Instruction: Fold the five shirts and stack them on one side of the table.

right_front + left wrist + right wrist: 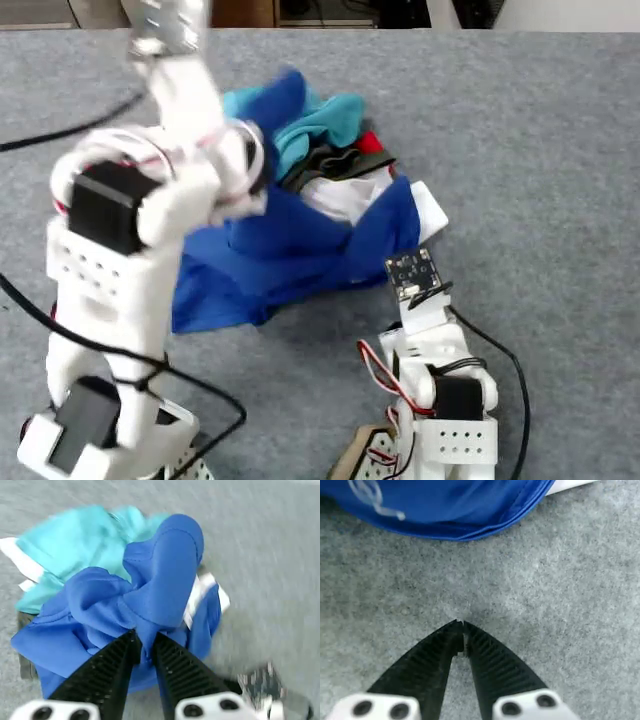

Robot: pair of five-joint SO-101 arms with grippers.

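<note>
Blue shirt (165, 575) tight between the left fingers (116, 664)

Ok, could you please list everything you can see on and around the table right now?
blue shirt: one, blue, crumpled over the pile at mid-table.
teal shirt: one, teal, pile's far side.
white shirt: one, white, pile's middle, partly under the blue.
black garment: one, black, between teal and white.
red garment: one, red, sliver at the pile's far edge.
table: one, grey, under everything.
cables: two, black, one near the high view's left edge, one beside the right arm.
left tool: one, black, shut on the blue shirt.
right tool: one, black, shut, over bare table near the blue shirt's edge.
</note>
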